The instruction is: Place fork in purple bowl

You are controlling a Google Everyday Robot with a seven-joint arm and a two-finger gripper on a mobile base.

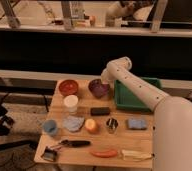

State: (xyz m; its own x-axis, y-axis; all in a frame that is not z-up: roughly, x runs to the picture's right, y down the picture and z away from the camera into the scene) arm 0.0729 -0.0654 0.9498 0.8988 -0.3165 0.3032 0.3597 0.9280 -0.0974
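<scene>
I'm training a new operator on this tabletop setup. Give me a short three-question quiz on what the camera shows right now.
1. True or false: the gripper is at the purple bowl, near the back of the table.
2. What sits immediately to the picture's right of the purple bowl? A. blue sponge B. green tray C. light-blue cup
3. Fill in: the white cup stands next to the ___ bowl, on its camera side.

Key: 1 true; 2 B; 3 red-orange (the red-orange bowl).
</scene>
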